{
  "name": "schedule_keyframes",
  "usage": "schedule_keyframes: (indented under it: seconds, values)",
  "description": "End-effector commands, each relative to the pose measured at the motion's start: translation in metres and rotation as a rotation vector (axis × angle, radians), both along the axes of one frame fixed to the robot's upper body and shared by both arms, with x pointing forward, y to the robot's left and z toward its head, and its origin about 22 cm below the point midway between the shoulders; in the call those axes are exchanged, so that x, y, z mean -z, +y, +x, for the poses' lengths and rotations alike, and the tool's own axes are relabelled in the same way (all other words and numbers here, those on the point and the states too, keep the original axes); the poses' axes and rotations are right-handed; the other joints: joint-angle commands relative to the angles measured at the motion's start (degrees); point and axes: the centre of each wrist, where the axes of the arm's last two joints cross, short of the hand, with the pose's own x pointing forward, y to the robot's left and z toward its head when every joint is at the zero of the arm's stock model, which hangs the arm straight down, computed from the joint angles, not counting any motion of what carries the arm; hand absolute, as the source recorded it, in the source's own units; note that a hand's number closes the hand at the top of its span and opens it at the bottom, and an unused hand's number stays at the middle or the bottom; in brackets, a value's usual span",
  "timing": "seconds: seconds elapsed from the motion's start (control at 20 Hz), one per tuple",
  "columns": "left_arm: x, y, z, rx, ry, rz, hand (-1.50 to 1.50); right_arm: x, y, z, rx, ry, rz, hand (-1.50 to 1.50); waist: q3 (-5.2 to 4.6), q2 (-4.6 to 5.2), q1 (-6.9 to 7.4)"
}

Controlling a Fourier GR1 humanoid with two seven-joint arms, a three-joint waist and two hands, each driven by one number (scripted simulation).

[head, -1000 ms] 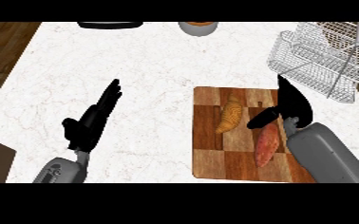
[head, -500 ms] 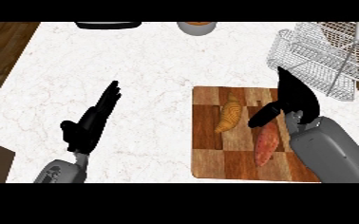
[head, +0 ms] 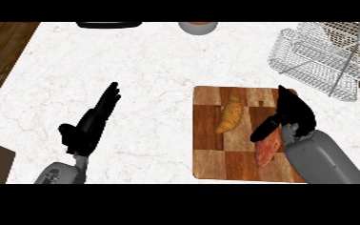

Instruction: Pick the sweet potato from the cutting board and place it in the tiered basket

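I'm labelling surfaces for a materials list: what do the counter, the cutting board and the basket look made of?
Counter: white marble-like stone with faint veins, polished look. Cutting board: wood, checkered light and dark brown blocks, matte. Tiered basket: thin grey wire mesh, probably metal.

- No text, label, brand, number or sign can be read anywhere in the head view.
- The cutting board (head: 232,157) shows only its checkered wood pattern (no lettering or stamp).
- The wire tiered basket (head: 316,57) carries no tag or marking that can be read.
- The marbled counter (head: 141,66) bears veining only, no print.
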Motion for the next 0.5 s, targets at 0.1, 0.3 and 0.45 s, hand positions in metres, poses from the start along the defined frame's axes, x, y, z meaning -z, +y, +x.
schedule_keyframes:
  seconds: [0.1, 0.3, 0.45]
  values:
    - [0.003, 0.000, -0.005, -0.007, 0.005, -0.007, 0.00, -0.005, 0.010, -0.013, 0.184, 0.093, -0.033, -1.50, 0.06, 0.05, 0.21]
    - [-0.003, 0.011, 0.005, 0.004, 0.000, 0.010, 0.00, 0.013, 0.004, -0.025, 0.231, 0.124, -0.055, -1.50, 0.08, 0.22, -0.06]
    - [-0.012, 0.011, 0.011, 0.009, -0.014, 0.004, 0.00, 0.026, 0.009, -0.026, 0.253, 0.161, -0.059, -1.50, 0.09, 0.31, 0.42]
